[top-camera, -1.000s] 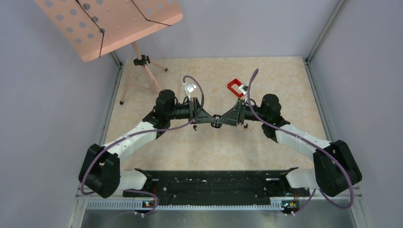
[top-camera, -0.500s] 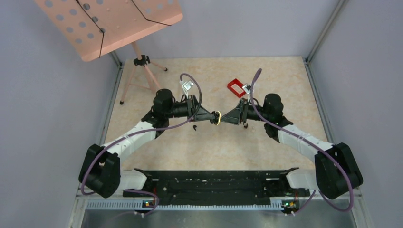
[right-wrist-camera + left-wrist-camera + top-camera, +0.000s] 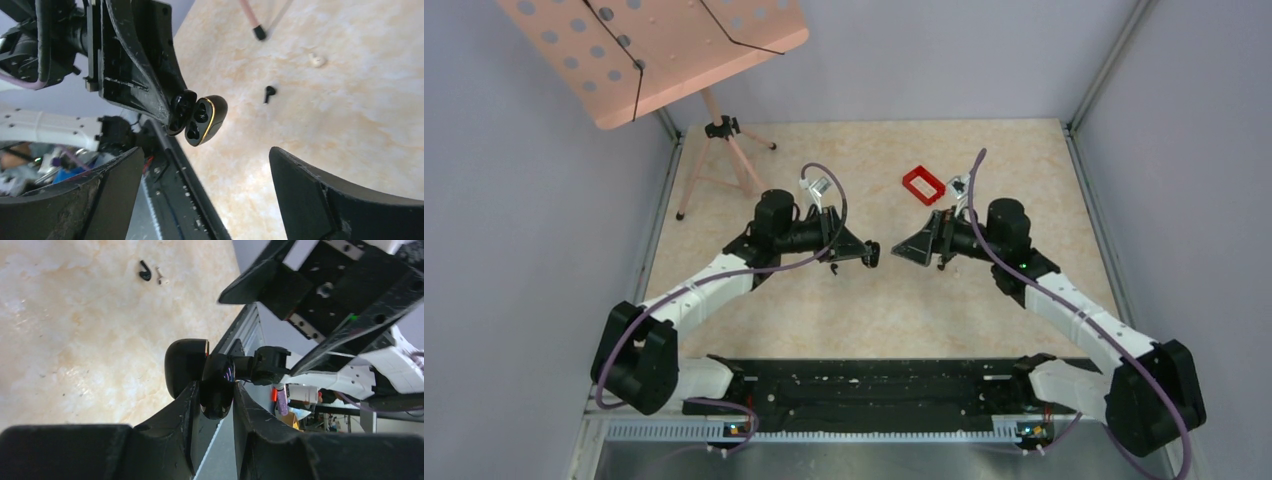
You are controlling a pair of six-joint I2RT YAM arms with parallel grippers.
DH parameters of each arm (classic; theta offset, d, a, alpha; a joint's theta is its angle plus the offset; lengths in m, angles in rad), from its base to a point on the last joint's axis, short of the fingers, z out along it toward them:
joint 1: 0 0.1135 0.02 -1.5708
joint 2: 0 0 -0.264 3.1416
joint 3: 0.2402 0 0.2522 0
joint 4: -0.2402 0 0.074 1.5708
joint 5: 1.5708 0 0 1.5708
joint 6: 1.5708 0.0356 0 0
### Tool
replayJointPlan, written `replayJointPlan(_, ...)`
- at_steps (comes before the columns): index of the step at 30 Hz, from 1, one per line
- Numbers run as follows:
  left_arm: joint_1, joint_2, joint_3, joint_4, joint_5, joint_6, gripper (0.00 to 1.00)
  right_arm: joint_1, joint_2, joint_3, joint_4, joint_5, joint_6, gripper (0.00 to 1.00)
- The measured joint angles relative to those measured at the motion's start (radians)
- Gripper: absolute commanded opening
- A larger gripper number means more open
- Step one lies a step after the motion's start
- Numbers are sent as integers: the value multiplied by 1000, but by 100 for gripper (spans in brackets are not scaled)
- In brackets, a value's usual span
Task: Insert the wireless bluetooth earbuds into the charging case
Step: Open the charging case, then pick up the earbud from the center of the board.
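Clamped tight in the left pincer (image 3: 869, 257): a small glossy black pebble-shaped charging case (image 3: 873, 253), held up over the middle of the beige marbled counter (image 3: 1024, 180). Hinged open, with a gold rim round one half and two dark wells, shown plainly only by the right wrist camera. Facing it, just apart: the right pincer (image 3: 904, 250), jaws spread wide and gripping nothing.

Lying on the counter just nearer than the left pincer: a tiny dark earbud (image 3: 835, 268). Close beside it, not touching: a tiny pale cream earbud (image 3: 160, 276), picked out by the wrist cameras alone.

Plenty of bare counter in front of and behind both pincers. Grey walls (image 3: 1184, 120) and metal rails well off to either side.

Beyond the right pincer, toward the far edge: a red rectangular tray (image 3: 922, 184). At the far left corner: a pink perforated music stand (image 3: 664, 50) on a tripod.

Cannot make out any lettering on the case.
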Motion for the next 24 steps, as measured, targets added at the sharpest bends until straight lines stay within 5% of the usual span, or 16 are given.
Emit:
replayJointPlan(4, 0, 14, 12, -71, -58, 22, 0, 0, -83, 38, -187, 201, -68, 92)
replayJointPlan(7, 0, 24, 16, -103, -88, 30, 0, 0, -113, 51, -301, 398, -95, 51)
replayJointPlan(9, 0, 31, 17, -116, -100, 33, 0, 0, -108, 48, -377, 532, -94, 43)
replayJointPlan(13, 0, 46, 17, -126, -113, 35, 0, 0, -44, 45, -479, 719, -64, 47)
replayJointPlan(24, 0, 46, 17, -133, -128, 43, 0, 64, 280, 77, -548, 878, -20, 46)
